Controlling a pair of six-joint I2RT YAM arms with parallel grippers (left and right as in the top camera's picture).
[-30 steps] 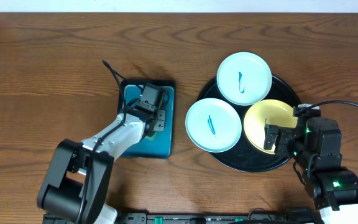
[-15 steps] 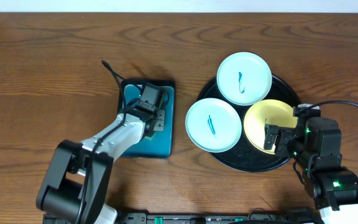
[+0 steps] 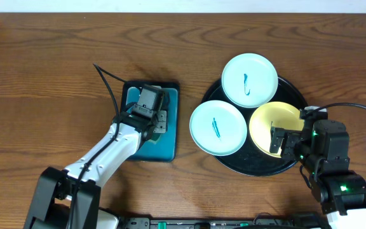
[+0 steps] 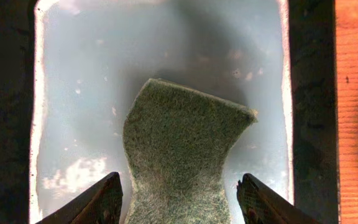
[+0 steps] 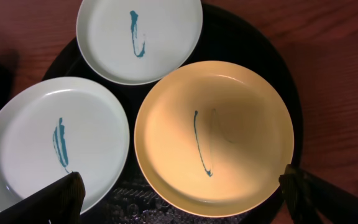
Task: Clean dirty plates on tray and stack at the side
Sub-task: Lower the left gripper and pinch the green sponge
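**Left arm resettles over the sponge, plates untouched**

Movement in the last second belongs only to your left arm: its gripper has risen a little, and its fingers have stayed over the same spot on the teal tray. The right side has not stirred.

The black tray still carries all three plates, so nothing is stacked at the side yet. The yellow plate lies under your right gripper, whose fingers are spread wide and hold nothing. The two mint plates sit far and near-left (the near one overhangs the rim), and each still shows its blue scribble.

Your left gripper stands with its fingers spread to either side of the grey-green sponge, which lies flat in the teal tray, bracketed but not pinched. By my reading you are lined up to take the sponge, and wiping has not begun.
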